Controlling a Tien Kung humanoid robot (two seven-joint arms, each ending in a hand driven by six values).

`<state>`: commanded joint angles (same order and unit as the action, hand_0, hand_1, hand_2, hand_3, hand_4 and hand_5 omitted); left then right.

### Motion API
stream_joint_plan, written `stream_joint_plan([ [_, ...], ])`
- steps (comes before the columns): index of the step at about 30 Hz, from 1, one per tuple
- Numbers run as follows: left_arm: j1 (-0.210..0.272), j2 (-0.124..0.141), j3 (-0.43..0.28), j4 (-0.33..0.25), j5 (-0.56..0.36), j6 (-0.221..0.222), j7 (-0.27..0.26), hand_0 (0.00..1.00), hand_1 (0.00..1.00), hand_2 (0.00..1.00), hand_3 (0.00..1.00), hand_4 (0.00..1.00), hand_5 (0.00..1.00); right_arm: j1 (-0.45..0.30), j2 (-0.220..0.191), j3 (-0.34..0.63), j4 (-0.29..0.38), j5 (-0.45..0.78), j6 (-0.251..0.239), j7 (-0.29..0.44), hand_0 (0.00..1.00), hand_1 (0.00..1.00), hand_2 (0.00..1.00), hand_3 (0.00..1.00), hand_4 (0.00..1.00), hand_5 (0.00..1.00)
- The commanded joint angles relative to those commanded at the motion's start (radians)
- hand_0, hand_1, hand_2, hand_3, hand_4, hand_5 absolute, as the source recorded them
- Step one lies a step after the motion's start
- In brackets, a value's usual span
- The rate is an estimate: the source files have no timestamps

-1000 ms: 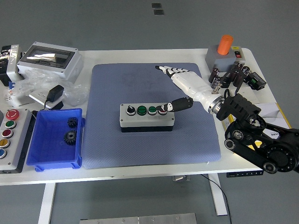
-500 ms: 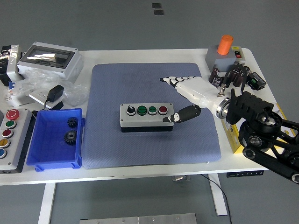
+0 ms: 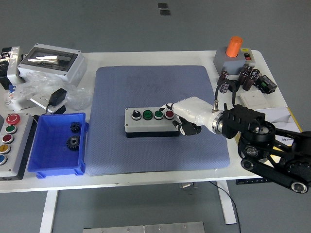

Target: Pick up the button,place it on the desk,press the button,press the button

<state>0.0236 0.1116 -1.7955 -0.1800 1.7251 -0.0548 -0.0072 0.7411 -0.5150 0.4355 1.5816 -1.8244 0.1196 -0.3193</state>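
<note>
The grey button box [image 3: 151,121] lies on the blue mat [image 3: 160,160] at the middle of the table. It carries a black knob, two green buttons and a red button [image 3: 168,114] at its right end. My right hand [image 3: 182,116], white with a black forearm, has come in from the right and sits low against the box's right end, partly over the red button. It hides that end of the box. I cannot tell whether it grips or only touches. The left arm is out of view.
A blue bin [image 3: 58,167] holding two black gears stands left of the mat. A second button panel [image 3: 9,138] lies at the far left edge. A grey enclosure [image 3: 51,60] sits back left. A grey unit with an orange cap [image 3: 235,51] and small parts stand back right.
The right hand had its thumb at the red button, then pulled back to the right with its fingers spread. It has now turned and moved left and down onto the box's right end.
</note>
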Motion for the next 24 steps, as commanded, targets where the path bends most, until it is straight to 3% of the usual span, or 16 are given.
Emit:
stream_joint_plan([
  [13,0.0,0.001,-0.001,0.0,0.002,-0.001,-0.001,0.73,0.733,0.601,0.627,0.515,0.351,0.014,0.028,-0.038,-0.042,0.014,-0.014,0.003,0.316,0.288,0.224,0.855,0.239,0.002],
  [24,0.001,0.001,0.001,0.0,0.001,-0.002,-0.003,0.729,0.734,0.6,0.627,0.516,0.354,0.018,0.041,-0.082,-0.086,0.031,0.006,-0.014,0.31,0.283,0.223,0.851,0.227,0.002],
])
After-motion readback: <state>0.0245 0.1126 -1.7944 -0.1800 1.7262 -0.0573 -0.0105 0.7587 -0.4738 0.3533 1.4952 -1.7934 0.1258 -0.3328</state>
